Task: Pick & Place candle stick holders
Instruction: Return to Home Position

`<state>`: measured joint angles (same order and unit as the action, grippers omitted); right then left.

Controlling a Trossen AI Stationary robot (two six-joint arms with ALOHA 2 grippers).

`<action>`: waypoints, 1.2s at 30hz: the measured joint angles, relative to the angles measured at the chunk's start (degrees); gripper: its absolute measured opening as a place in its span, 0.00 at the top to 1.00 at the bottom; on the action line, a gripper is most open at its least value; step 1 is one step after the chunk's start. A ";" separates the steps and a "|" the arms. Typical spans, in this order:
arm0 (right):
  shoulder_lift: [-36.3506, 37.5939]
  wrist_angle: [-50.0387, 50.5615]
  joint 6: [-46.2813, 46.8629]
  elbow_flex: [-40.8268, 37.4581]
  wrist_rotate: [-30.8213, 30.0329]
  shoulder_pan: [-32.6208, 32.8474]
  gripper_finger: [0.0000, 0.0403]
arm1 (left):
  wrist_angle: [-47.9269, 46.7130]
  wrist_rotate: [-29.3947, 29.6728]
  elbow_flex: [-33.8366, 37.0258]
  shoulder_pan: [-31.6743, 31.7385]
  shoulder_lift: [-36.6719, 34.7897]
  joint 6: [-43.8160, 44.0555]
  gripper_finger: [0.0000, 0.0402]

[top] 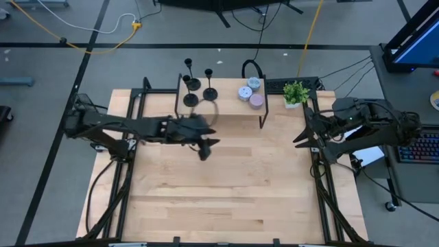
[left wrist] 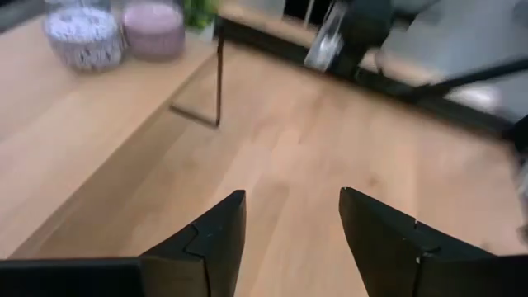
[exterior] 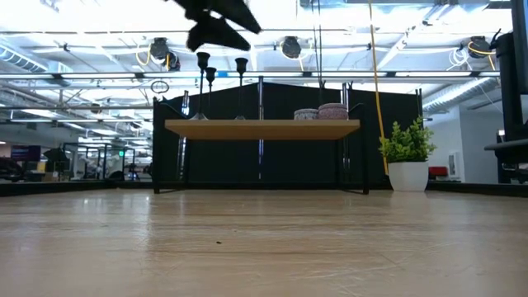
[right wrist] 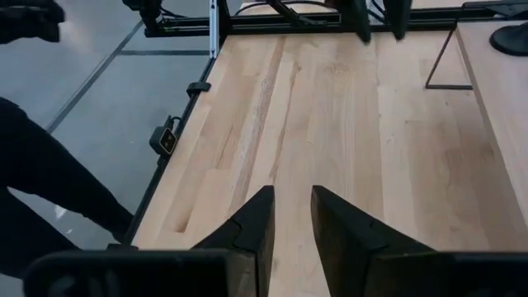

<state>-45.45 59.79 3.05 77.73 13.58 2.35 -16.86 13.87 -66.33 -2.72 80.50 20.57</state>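
Three matte-black candle stick holders [top: 192, 84] stand on their disc bases on the left part of a raised wooden shelf [top: 226, 110] at the table's far side. They also show in the low view [exterior: 204, 62]. My left gripper [top: 206, 147] hovers above the table just near of the shelf's left half, open and empty [left wrist: 293, 223]. My right gripper [top: 300, 140] waits at the table's right edge, its fingers a narrow gap apart and empty [right wrist: 293, 198].
Three pastel pucks [top: 251, 92] sit on the shelf's right part. A small green potted plant [top: 295, 92] stands on the table right of the shelf. The shelf rests on thin black legs [left wrist: 219, 82]. Bare wooden tabletop [top: 226, 185] lies near of the shelf.
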 joint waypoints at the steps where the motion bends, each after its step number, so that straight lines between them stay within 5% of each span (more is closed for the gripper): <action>1: 0.07 0.02 0.28 0.00 0.00 0.00 0.82 | 1.66 -0.60 2.24 0.10 -2.05 0.60 0.51; 14: 0.79 0.03 1.97 0.00 0.13 0.00 0.82 | 1.34 -0.96 28.61 -2.07 -40.23 2.13 0.72; 22: 1.61 -2.06 3.56 -0.17 0.07 0.00 0.82 | -10.55 -0.93 35.76 -2.67 -62.13 6.95 0.78; 29: 4.45 -14.64 2.96 -10.89 1.88 0.00 0.82 | -18.98 -0.79 38.18 -2.67 -72.11 9.39 0.74; 36: 10.76 -28.96 6.40 -27.36 6.12 0.02 0.82 | -24.85 0.11 38.69 -2.67 -73.92 11.55 0.70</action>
<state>-34.69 30.84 9.44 50.37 19.70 2.37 -41.71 13.98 -27.64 -5.39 6.58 32.12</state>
